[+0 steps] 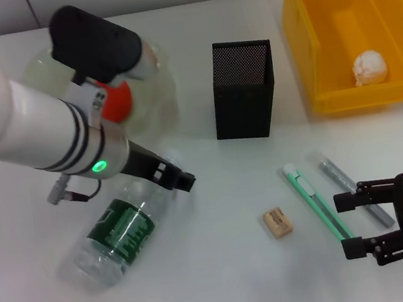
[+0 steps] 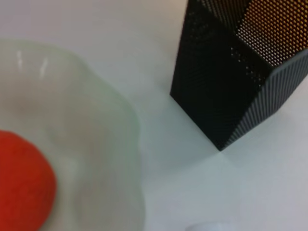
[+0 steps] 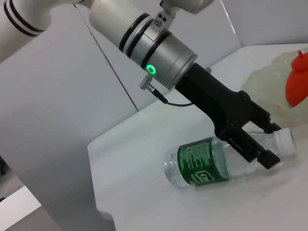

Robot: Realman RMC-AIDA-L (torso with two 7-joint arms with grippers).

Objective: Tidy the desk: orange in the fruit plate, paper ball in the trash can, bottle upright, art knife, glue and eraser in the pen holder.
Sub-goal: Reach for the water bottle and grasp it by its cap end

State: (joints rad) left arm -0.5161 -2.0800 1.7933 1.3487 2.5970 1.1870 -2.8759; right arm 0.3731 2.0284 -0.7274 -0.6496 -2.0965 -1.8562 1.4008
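Left to right on the desk (image 1: 225,268): the bottle (image 1: 119,234) lies on its side, the left gripper (image 1: 177,178) with fingers parted about its neck; orange (image 1: 115,99) in the fruit plate (image 1: 166,88); pen holder (image 1: 243,89); eraser (image 1: 278,223); art knife (image 1: 315,201); glue (image 1: 349,184); the open, empty right gripper (image 1: 347,224); paper ball (image 1: 369,67) in the trash can (image 1: 307,46).

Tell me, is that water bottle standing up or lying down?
Lying down. The bottle rests on its side on the desk, cap toward the plate; the left gripper is at its neck.
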